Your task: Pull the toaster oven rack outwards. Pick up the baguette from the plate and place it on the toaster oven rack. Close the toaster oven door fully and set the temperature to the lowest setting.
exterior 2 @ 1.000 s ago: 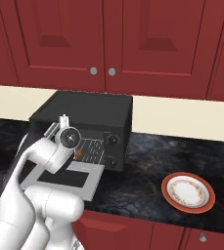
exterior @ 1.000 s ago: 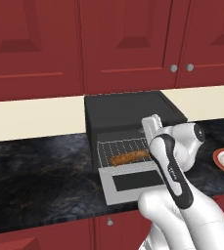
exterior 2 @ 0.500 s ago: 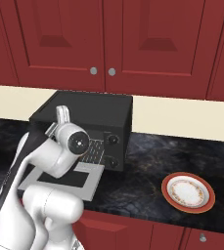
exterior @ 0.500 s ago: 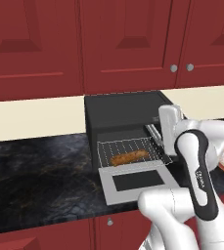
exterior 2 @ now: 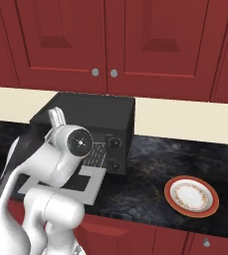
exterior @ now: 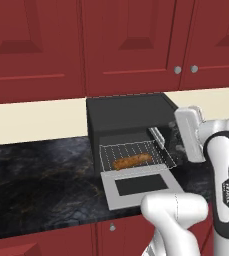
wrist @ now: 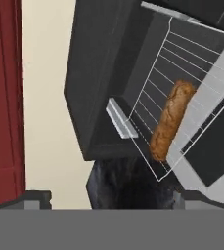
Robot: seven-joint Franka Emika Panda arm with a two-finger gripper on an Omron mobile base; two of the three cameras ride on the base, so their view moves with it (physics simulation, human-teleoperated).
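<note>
There is one oven [exterior: 128, 114] on the counter [exterior: 36, 175], with one door [exterior: 138, 186] and one rack [exterior: 136, 152]. One baguette [exterior: 132, 161] lies on that rack. I count two knobs [exterior 2: 115, 142] on the oven's front panel, one above the other. One plate [exterior 2: 191, 195] sits on the counter. Behind runs one pale strip of wall [exterior 2: 185, 117]. On the upper cabinets [exterior 2: 150, 45] I count two round pulls [exterior 2: 95, 72] side by side where two doors meet. Below the counter, one more pull [exterior 2: 206, 242] shows in the right base view, and one [exterior: 112, 227] in the left base view. One robot arm [exterior: 226, 175] stands in front.
</note>
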